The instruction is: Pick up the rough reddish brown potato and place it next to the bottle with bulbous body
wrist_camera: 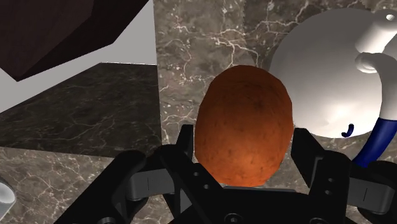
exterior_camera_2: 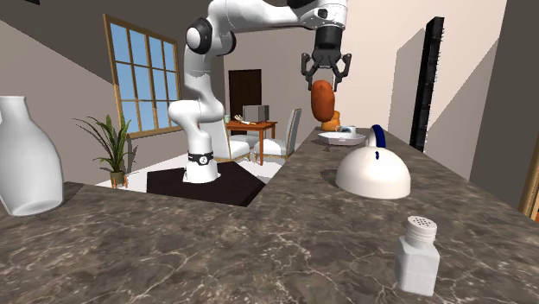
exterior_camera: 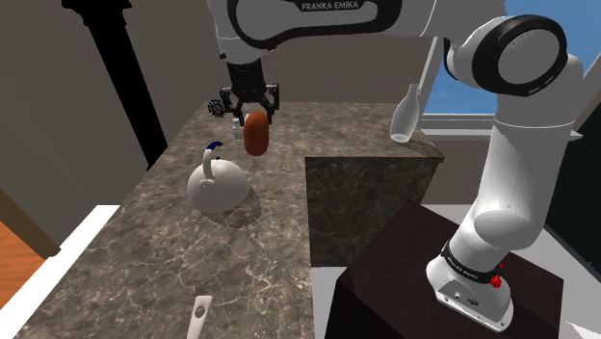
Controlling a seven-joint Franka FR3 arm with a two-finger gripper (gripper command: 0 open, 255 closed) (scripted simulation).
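shoulder: claw (exterior_camera: 254, 117) clamped on reddish-brown potato (exterior_camera: 255, 135), spud hangs below fingers, above counter (exterior_camera: 193, 250) | 2nd ext: potato (exterior_camera_2: 323, 102) under claw (exterior_camera_2: 326, 79), white bottle (exterior_camera_2: 26, 160) well apart | wrist: potato (wrist_camera: 243, 121) wedged btw both fingers, touching

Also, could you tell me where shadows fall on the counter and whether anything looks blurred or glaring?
Shoulder view: the white kettle throws a soft dark shadow on the marbled counter toward that view's right. Second exterior view: that shadow lies at the kettle's left. Wrist view: the reddish-brown potato is evenly lit and sharp, no glare.
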